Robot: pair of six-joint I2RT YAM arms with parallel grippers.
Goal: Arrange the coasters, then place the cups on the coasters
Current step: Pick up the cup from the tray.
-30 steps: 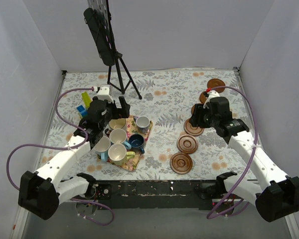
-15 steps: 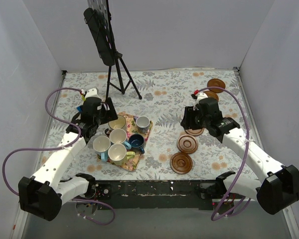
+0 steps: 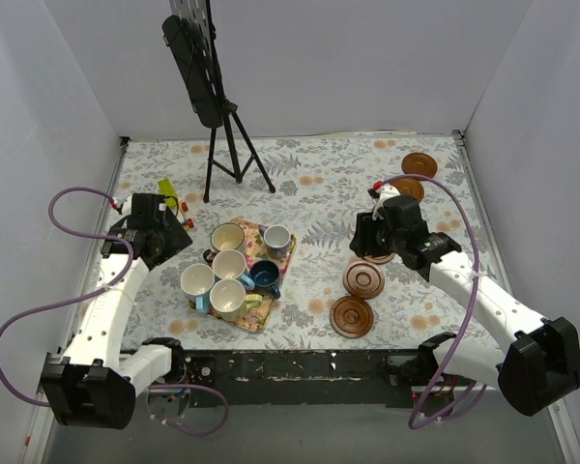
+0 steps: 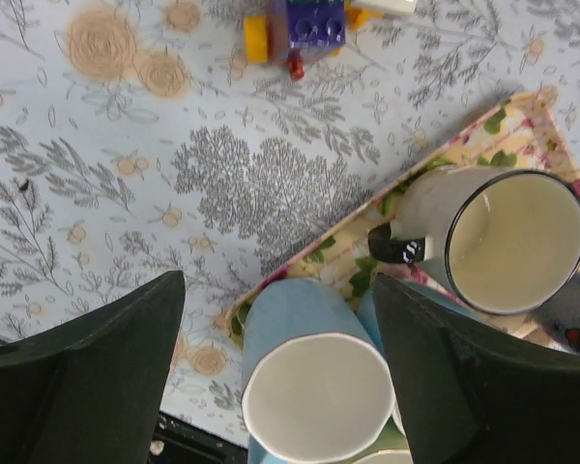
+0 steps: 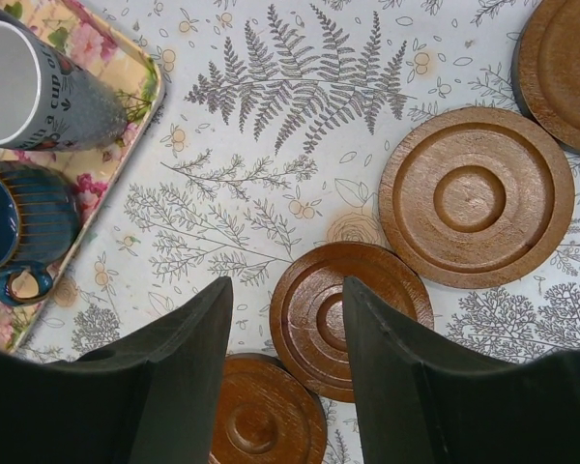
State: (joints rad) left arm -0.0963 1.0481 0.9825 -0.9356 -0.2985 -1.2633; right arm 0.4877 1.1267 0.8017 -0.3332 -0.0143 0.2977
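Top view: noted left gripper (image 3: 174, 242) pulled back, cups (image 3: 230, 263) on floral mat (image 3: 271, 311) now off to its right; right gripper (image 3: 365, 244) shifted in over coasters (image 3: 363, 279). Left wrist: found jaws wide, empty, light blue cup (image 4: 309, 387) below between fingers. Right wrist: found jaws parted, nothing gripped, one coaster (image 5: 304, 319) beneath. Judged arranging unfinished, no cup placed.

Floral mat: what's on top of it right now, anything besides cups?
Six cups stand crowded on the floral mat, none on a coaster. They cover most of it, so whatever lies flat beneath them cannot be seen.
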